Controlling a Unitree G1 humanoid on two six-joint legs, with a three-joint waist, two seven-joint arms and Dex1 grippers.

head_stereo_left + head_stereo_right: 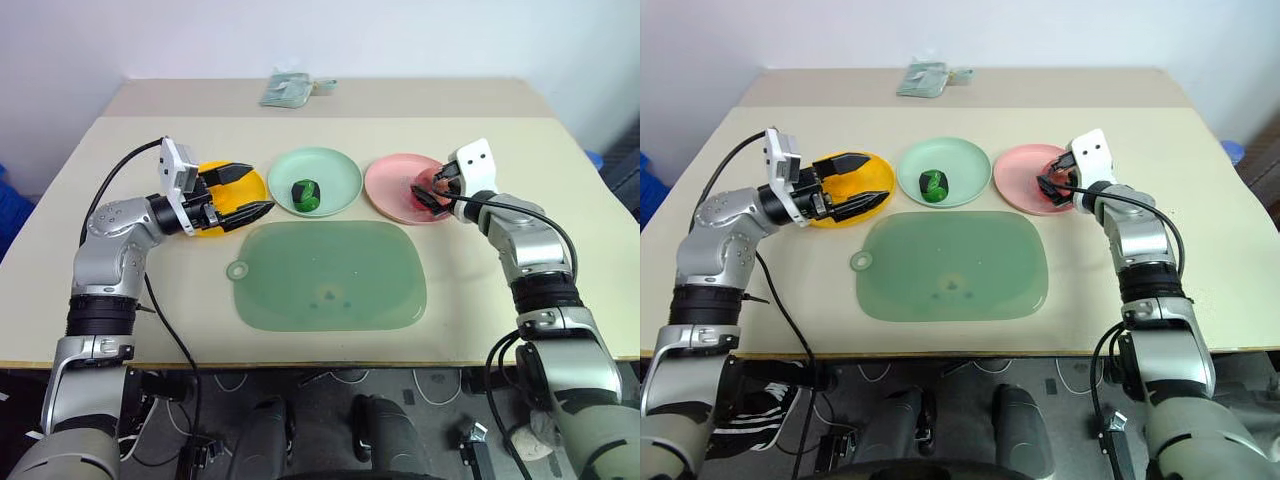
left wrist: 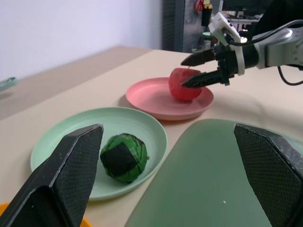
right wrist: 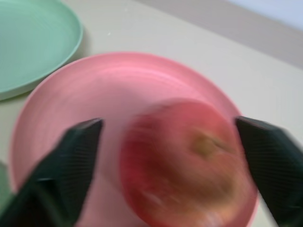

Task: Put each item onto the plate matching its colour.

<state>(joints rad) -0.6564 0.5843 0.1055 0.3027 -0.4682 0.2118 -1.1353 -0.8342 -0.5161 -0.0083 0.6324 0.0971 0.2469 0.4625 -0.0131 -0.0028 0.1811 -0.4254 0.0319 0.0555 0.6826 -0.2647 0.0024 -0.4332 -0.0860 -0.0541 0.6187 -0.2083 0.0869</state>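
Note:
The pink-red apple (image 2: pixel 179 91) rests on the pink plate (image 1: pixel 385 185) at the right. My right gripper (image 1: pixel 428 190) is open, with one finger on each side of the apple. The dark green-and-black item (image 1: pixel 306 192) lies on the mint green plate (image 1: pixel 340 175) in the middle. At the left, my left gripper (image 1: pixel 260 188) hovers open and level over the yellow-orange plate (image 1: pixel 855 182), with nothing between its fingers (image 2: pixel 71 165). I cannot make out an orange item.
A large translucent green mat (image 1: pixel 330 275) with a handle hole at its left lies in front of the three plates. A small greenish stack (image 1: pixel 285 90) sits at the table's far edge. The near table edge runs just in front of the mat.

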